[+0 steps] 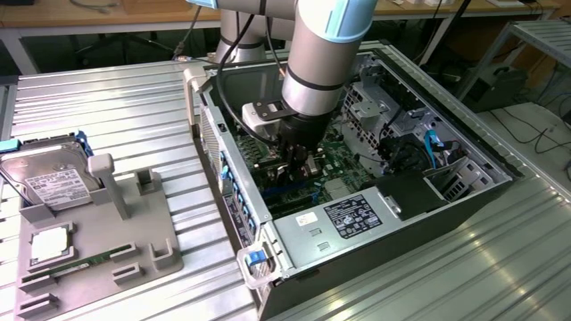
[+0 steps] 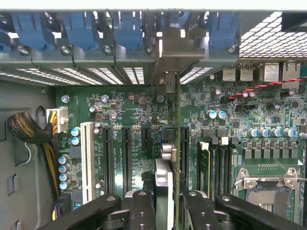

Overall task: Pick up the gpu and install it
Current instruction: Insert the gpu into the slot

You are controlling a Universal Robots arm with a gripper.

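Bright even light, glare on metal

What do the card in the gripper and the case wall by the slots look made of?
The gpu, seen edge-on between the gripper fingers: green circuit board, probably fibreglass, with a dull bare-metal bracket.
The case wall: grey perforated sheet metal, likely steel, carrying glossy blue plastic clips.

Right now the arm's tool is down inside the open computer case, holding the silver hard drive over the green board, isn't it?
Not the hard drive. The tool is inside the computer case, but it holds the gpu edge-on over the green board, as the wrist view shows. The hard drive sits outside on the grey holder, in the exterior view.
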